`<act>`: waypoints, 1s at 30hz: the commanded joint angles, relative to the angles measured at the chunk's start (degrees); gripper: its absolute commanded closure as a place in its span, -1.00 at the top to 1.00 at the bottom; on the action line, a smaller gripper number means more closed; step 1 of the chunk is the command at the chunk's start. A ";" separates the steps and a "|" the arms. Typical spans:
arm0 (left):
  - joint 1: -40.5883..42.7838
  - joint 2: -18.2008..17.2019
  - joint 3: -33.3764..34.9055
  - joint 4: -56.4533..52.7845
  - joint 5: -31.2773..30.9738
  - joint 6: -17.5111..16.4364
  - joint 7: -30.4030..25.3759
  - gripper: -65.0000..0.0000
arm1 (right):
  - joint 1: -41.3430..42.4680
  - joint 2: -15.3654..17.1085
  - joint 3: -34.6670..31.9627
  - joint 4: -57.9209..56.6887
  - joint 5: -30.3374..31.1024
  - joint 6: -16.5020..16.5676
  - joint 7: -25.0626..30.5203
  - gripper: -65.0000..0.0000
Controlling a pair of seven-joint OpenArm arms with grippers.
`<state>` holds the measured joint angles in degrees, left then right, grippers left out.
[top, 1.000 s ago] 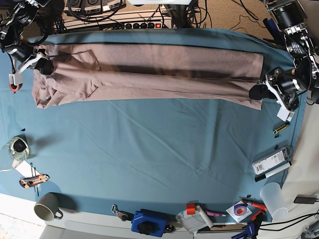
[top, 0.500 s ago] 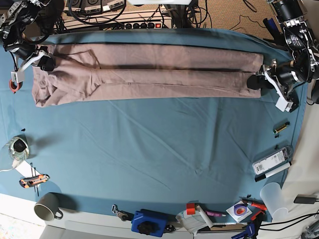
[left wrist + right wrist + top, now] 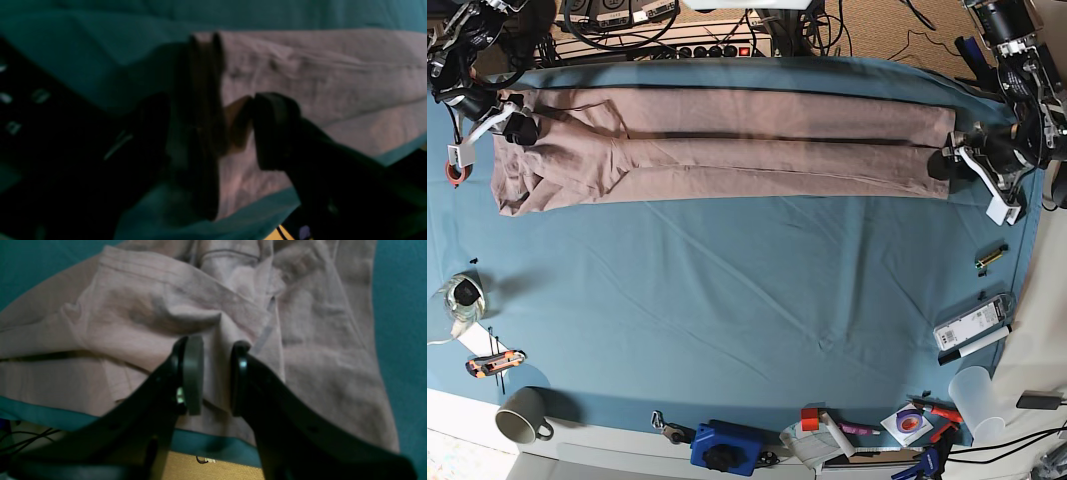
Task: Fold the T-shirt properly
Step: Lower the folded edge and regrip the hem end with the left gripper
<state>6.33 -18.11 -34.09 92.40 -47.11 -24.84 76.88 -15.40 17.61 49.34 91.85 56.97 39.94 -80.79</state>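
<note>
Straddling T-shirt [image 3: 140, 316] fabric unclamped, right hand [image 3: 217, 376]; left hand [image 3: 233, 133] apart, blurred.

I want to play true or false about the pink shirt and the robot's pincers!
1. The T-shirt lies as a long strip along the far side of the blue cloth. True.
2. The shirt is rolled into a ball. False: it lies flat, folded lengthwise.
3. The right pincer stands open over the shirt. True.
4. The left pincer squeezes the shirt tight. False: it is open.
5. A mug sits on top of the shirt. False: it stands at the table's near corner, far from the shirt.
</note>
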 commanded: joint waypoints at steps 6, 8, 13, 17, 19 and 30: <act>-0.26 -0.28 -0.17 0.33 0.42 0.37 -0.28 0.23 | 0.17 1.29 0.44 0.94 1.05 0.06 0.79 -0.57; -0.24 0.74 -0.17 0.09 0.42 0.13 -0.17 0.23 | 0.17 1.29 0.44 0.94 1.05 0.06 0.79 -0.57; 0.39 4.15 -0.17 0.09 0.85 -0.74 0.72 0.23 | 0.17 1.31 0.44 0.94 1.05 0.06 0.79 -0.57; 0.50 6.19 -0.17 0.07 5.97 -0.72 1.14 0.23 | 0.17 1.29 0.44 0.94 1.05 0.06 0.79 -0.57; 0.55 6.73 -0.17 0.07 6.43 -0.72 1.95 0.22 | 0.17 1.31 0.44 0.94 1.07 0.06 0.79 -0.57; 0.48 6.34 -0.20 0.50 4.90 1.07 1.62 -1.00 | 0.20 1.31 0.44 0.94 1.05 0.06 1.73 -0.57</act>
<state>6.37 -11.18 -34.46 92.64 -44.23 -24.18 75.81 -15.40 17.61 49.34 91.85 56.93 39.94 -80.29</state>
